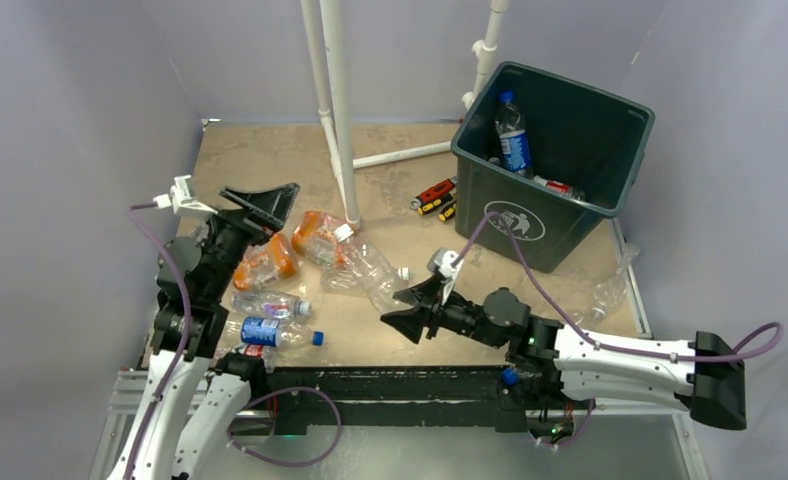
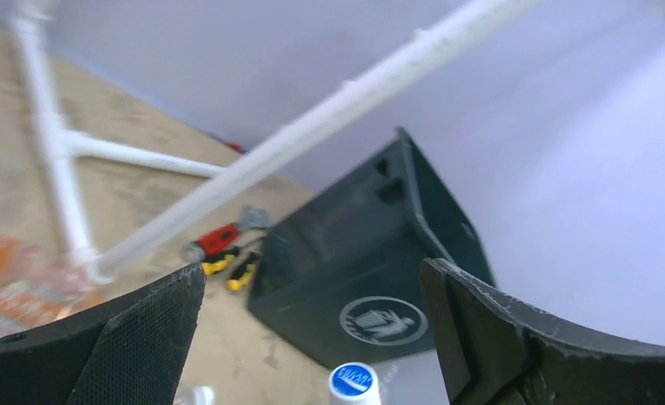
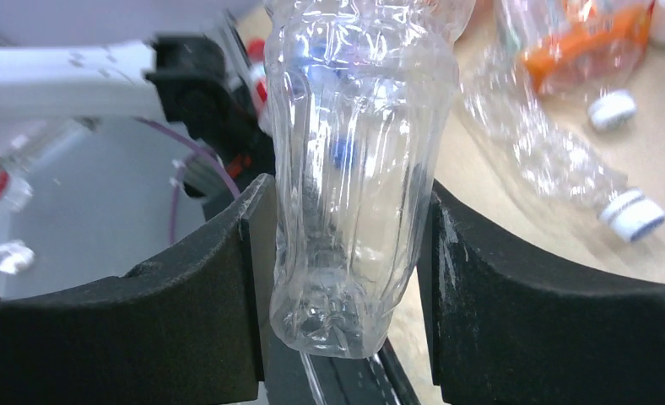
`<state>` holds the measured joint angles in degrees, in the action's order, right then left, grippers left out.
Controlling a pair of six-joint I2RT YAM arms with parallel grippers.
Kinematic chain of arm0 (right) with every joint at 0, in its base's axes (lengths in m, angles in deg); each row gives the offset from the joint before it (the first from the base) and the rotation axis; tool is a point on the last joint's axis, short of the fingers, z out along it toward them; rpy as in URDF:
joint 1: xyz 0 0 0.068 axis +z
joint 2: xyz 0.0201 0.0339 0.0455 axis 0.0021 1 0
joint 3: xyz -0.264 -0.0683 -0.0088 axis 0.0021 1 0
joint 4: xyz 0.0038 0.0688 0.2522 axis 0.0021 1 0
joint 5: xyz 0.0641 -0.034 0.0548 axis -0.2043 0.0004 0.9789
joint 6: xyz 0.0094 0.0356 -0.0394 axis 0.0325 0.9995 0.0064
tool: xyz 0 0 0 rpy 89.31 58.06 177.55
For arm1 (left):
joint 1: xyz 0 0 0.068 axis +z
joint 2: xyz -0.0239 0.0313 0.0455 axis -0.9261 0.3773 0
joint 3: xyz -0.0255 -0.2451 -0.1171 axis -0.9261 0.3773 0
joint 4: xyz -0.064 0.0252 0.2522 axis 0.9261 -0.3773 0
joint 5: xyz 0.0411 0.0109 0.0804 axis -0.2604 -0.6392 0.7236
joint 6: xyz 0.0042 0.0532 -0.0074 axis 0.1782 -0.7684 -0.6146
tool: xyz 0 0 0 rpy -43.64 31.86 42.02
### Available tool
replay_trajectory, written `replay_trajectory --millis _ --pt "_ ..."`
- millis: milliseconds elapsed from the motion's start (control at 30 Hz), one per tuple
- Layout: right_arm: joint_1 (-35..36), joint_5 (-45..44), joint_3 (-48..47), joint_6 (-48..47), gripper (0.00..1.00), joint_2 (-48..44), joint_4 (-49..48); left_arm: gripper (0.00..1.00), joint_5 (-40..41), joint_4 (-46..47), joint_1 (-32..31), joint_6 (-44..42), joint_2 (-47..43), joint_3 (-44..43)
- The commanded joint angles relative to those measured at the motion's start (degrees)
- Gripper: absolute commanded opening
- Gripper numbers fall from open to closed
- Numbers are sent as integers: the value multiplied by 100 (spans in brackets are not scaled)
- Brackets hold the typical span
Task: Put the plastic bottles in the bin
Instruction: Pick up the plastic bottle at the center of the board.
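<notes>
At the left, the left tool (image 1: 262, 204) is held raised over the heap with its jaws spread wide and nothing between them, presumably so that another bottle can be approached. Its wrist view is smeared, and a blue-and-white cap (image 2: 352, 381) is cut off at the bottom edge, its bottle unseen. Beside that arm, the orange-labelled bottles (image 1: 268, 262) and a blue-labelled bottle (image 1: 268, 331) lie on the tabletop (image 1: 260, 155), well apart from the bin. Towards the middle, a clear crushed bottle (image 3: 354, 169) is clamped between the pads of the right tool (image 3: 344, 219), taken across its lower body near the base, which is judged a hold fit for carrying. Its neck and cap are cut off at the top of the wrist view, and from above it can plainly be made out. At the right, the bin (image 1: 570, 235) stands at the far corner with a second blue-labelled bottle (image 1: 512, 135) leaning inside. Its floor is largely hidden by the near wall, so its contents cannot be counted.
</notes>
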<state>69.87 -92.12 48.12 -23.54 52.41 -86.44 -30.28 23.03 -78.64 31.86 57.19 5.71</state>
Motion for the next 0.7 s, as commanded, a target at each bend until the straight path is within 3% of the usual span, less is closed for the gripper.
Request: replay_trajectory --millis 0,100,167,400,667 --pt "20 -227 301 249 44 -420 -2048 99 -1736 2276 0 553 478 277" --pt "20 -192 259 180 43 -297 -2583 99 -2664 3836 -24 811 681 670" --pt "20 -129 184 129 43 -99 -2855 99 -2999 4396 -42 990 740 835" --pt "20 -192 180 209 43 486 -4107 99 -3627 4706 -153 718 660 879" --pt "29 -190 -65 254 43 1060 -4743 99 -4121 5118 -364 697 720 1179"
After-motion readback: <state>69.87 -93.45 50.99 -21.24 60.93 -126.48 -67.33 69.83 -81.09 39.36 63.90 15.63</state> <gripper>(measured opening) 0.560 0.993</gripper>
